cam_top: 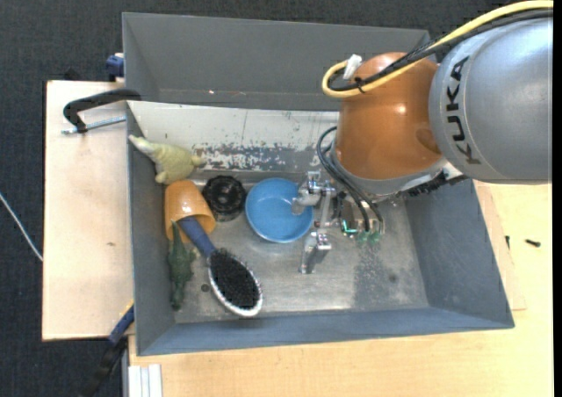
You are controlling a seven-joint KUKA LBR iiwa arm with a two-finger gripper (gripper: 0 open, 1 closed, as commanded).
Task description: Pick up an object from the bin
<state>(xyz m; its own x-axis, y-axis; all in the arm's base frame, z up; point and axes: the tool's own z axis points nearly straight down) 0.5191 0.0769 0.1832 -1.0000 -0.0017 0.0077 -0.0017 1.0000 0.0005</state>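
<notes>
- Nearest, by the near wall, a dark green toy lizard (pixel 179 270) lies just left of a black hairbrush (pixel 234 283).
- Farther back sit an orange cup (pixel 186 204) and a black round thing (pixel 224 194).
- Mid-bin sits a blue bowl (pixel 274 211).
- At the bowl's right rim hangs the end effector (pixel 316 228); whether it is apart or together cannot be told.

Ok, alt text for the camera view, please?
The arm's tool is down in the grey bin, beside the right rim of a blue bowl. Left of the bowl lie a black round object, an orange cup, a blue-handled hairbrush, a green toy lizard and a pale toy dinosaur.
</notes>
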